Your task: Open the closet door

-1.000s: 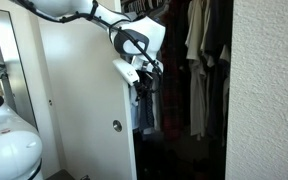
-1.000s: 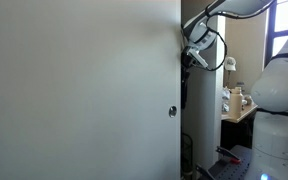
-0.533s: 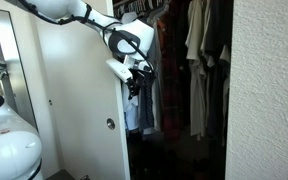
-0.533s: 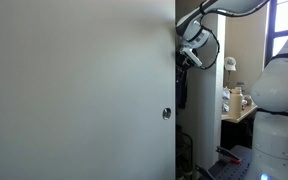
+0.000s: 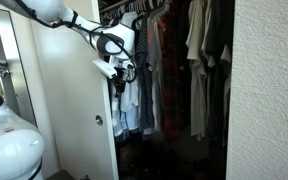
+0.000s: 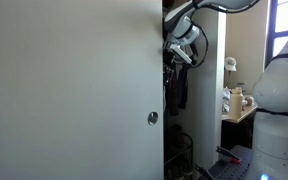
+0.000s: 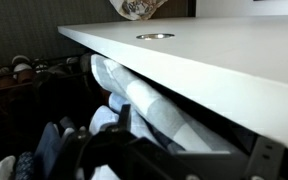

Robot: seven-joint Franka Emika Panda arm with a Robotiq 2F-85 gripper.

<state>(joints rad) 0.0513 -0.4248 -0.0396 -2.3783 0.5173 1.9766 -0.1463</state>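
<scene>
The closet door is a tall plain white panel with a small round silvery pull. It is slid partly aside and hanging clothes show in the dark opening. It fills most of an exterior view, with the pull near its edge. My gripper is at the door's free edge at upper height, also in an exterior view. In the wrist view the door and pull lie close above my gripper, whose fingers stand apart against the door's edge.
A mirrored panel stands to the left of the door. A rough textured white wall bounds the opening on the far side. The robot's white base stands close by. Striped and dark garments hang right beside the gripper.
The door has slid further aside with my gripper staying at its edge. The opening is wider and more clothes show.
</scene>
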